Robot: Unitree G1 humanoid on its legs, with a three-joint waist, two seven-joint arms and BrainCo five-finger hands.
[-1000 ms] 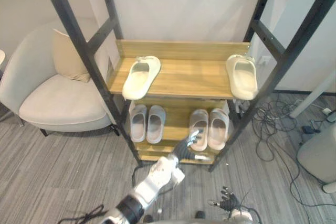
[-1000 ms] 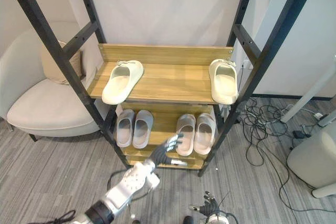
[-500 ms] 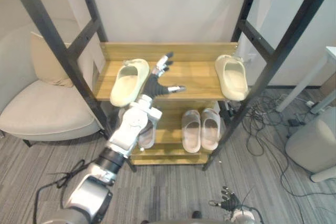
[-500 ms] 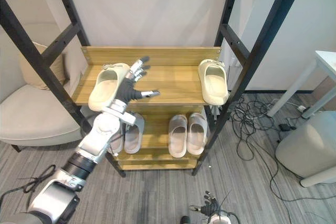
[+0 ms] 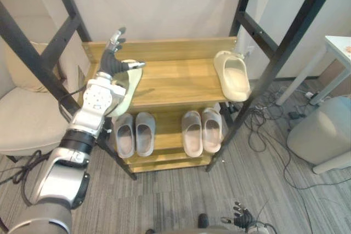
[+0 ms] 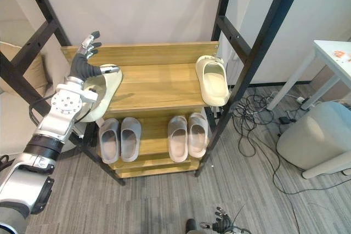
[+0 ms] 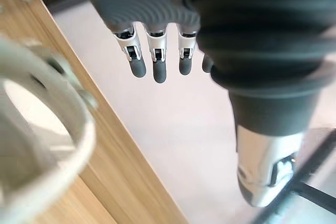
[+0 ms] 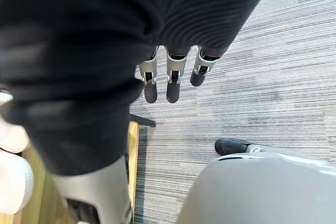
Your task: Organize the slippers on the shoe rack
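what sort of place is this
Probably a home-style lounge or entryway corner, perhaps staged: a wooden shoe rack holding slippers, a cream armchair beside it, and grey carpet.

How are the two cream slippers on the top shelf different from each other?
The left cream slipper lies at the shelf's left end, while the right cream slipper lies at its right end. The robot's left hand, with its fingers straight, is right by the left cream slipper and hides part of it. The right cream slipper has nothing near it. Both are cream and the same shape, but only the right one lies flat, open side up; the left one is tipped on its edge.
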